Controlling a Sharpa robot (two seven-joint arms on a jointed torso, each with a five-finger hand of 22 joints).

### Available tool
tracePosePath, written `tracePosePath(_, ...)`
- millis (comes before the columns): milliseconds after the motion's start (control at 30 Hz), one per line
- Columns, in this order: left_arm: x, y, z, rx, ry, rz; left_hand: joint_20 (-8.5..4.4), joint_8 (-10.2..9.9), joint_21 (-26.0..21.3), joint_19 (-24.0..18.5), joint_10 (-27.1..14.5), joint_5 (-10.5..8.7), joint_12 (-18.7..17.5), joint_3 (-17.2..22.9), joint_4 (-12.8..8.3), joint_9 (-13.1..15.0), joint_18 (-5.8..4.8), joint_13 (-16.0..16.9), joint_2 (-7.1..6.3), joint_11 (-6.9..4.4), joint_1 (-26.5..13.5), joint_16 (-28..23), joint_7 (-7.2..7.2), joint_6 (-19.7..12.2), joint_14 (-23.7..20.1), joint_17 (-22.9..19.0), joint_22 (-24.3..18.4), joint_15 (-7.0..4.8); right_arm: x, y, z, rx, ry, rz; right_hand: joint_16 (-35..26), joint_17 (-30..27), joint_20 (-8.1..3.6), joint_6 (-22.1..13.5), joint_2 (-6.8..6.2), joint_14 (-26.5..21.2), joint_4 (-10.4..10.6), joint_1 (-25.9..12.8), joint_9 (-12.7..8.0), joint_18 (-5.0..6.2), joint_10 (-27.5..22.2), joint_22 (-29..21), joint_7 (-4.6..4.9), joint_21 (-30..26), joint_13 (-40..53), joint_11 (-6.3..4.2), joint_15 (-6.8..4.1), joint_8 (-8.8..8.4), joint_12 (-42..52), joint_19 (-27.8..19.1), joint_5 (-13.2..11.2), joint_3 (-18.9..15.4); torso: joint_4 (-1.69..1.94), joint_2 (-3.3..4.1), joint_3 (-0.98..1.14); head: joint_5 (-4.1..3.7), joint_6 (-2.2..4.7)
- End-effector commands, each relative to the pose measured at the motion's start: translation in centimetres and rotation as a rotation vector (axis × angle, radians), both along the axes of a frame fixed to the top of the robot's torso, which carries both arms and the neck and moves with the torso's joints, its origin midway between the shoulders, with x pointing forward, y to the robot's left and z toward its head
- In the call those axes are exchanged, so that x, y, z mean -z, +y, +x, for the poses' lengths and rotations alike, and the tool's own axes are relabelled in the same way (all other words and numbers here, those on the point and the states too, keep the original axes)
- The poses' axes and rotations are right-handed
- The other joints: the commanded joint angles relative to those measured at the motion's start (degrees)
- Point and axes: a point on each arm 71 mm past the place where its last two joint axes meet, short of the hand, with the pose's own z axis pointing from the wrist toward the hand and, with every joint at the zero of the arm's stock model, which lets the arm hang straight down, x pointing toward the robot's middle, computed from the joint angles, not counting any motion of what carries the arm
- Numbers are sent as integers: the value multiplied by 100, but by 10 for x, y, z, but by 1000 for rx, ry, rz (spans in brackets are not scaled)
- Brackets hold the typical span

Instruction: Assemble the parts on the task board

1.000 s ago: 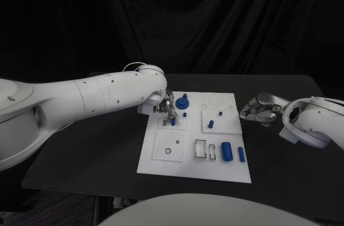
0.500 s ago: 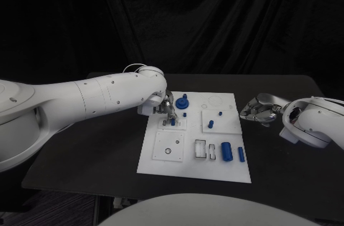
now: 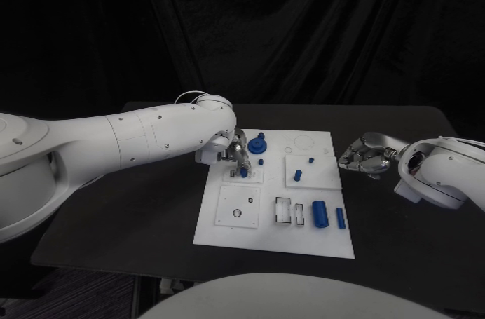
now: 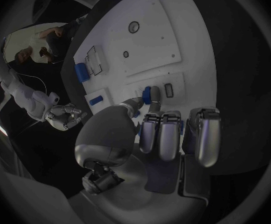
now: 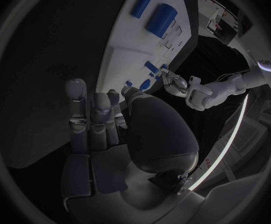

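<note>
The white task board lies in the middle of the black table. My left hand hovers over the board's far left corner, thumb and a fingertip closed round a small blue peg standing in a small oblong plate. In the left wrist view that peg sits between the thumb and a finger, next to an empty slot. A blue gear-shaped part stands just beyond the hand. My right hand hangs beside the board's right edge, fingers apart and holding nothing.
More blue parts sit on the board: a short peg, a thick cylinder and a slim bar near the front right. Empty rectangular slots and a round hole lie in the front plates. Bare table surrounds the board.
</note>
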Motion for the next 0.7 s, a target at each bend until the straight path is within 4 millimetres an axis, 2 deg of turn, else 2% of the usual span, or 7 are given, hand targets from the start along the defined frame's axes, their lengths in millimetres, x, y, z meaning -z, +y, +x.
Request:
tracePosePath(33, 2, -2, -1, -6, -3, -18, -4, -19, -33, 237, 598, 105, 20, 140, -79, 0, 73, 1493, -76, -16, -33, 15, -10, 61, 595, 1508, 1191, -1, 2, 0, -1, 2, 15, -15, -41, -15, -11, -4, 11, -54, 4, 62, -8, 68, -57, -8, 40, -28, -8, 1, 9, -20, -23, -46, 37, 47, 1, -2, 2, -4, -1)
tracePosePath(133, 2, -1, -1, -13, -10, -22, -8, -9, -35, 239, 598, 185, 20, 334, -195, 24, 73, 1493, -120, -23, -74, 15, -17, 87, 595, 1508, 1196, -7, 2, -1, 0, 3, 16, -16, -43, -16, -10, -4, 11, -59, 2, 71, -9, 71, -65, -13, 40, -46, -13, 3, 10, -19, -26, -53, 45, 55, 2, -3, 1, -7, -1)
tracePosePath(567, 0, 5, -1, -48, -48, -47, -29, 77, -23, 261, 598, 237, 20, 1079, -620, 189, 66, 1493, -276, -48, -327, 15, -38, 145, 595, 1508, 1224, -30, 3, -2, 0, 8, 22, -23, -70, -34, -7, -2, 9, -75, -5, 94, -10, 79, -90, -33, 43, -106, -33, 7, 13, -16, -43, -73, 69, 75, 2, -6, 5, -26, -1)
tracePosePath(700, -1, 10, -3, -75, -82, -74, -35, 101, -21, 265, 598, 223, 20, 1195, -683, 229, 65, 1493, -306, -55, -385, 15, -44, 153, 595, 1508, 1228, -37, 3, -4, 0, 13, 23, -25, -74, -37, -7, -2, 7, -78, -6, 98, -11, 82, -103, -40, 44, -126, -44, 8, 14, -16, -54, -80, 72, 77, 8, -9, 4, -35, -1)
